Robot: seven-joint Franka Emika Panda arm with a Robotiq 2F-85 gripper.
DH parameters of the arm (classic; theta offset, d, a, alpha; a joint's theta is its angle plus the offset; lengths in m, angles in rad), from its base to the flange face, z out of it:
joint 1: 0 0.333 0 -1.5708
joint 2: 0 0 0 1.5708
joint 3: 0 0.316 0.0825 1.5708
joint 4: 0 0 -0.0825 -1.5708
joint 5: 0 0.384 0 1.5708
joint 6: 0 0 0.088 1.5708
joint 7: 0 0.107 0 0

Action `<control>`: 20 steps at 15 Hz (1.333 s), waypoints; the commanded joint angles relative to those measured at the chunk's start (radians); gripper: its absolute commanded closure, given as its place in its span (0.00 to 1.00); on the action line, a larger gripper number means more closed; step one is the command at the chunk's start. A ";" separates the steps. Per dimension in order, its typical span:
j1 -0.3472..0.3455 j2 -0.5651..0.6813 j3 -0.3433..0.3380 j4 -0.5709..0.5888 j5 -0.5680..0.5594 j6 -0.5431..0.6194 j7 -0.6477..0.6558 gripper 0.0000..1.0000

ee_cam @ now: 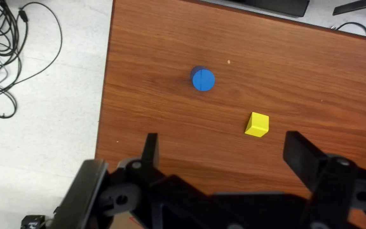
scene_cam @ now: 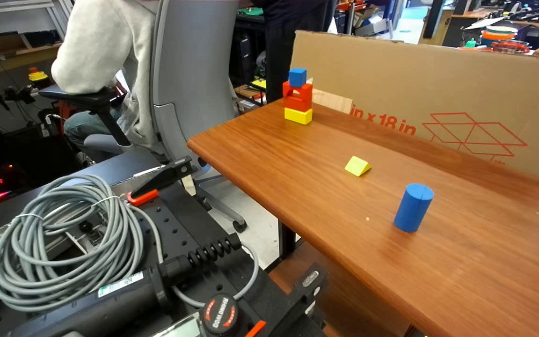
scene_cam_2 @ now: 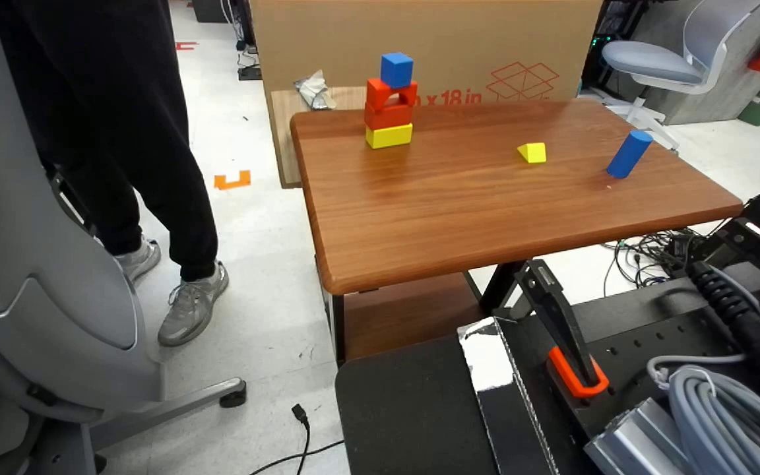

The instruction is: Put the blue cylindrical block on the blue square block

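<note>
The blue cylindrical block [scene_cam: 413,208] stands upright on the wooden table in both exterior views [scene_cam_2: 629,155]. In the wrist view the blue cylindrical block [ee_cam: 203,79] is seen from above, beyond the fingertips and slightly right of the middle. The blue square block [scene_cam: 297,77] sits on top of a stack of red and yellow blocks; it shows in both exterior views [scene_cam_2: 396,70]. It is out of the wrist view. My gripper [ee_cam: 222,136] is open and empty, high above the table, with its fingers wide apart. The gripper is not in the exterior views.
The stack under the blue cube has a red arch [scene_cam_2: 380,92], a red block [scene_cam_2: 388,117] and a yellow block [scene_cam_2: 389,136]. A yellow wedge [ee_cam: 258,124] lies between stack and cylinder. A cardboard sheet [scene_cam: 391,70] stands along the far table edge. A person stands nearby.
</note>
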 commanded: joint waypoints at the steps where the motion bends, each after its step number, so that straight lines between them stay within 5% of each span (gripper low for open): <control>1: -0.015 0.114 0.030 0.081 0.037 -0.029 -0.007 0.00; 14: -0.016 0.402 0.046 0.263 0.004 -0.126 0.112 0.00; 20: -0.008 0.438 0.034 0.240 -0.006 -0.084 0.188 0.00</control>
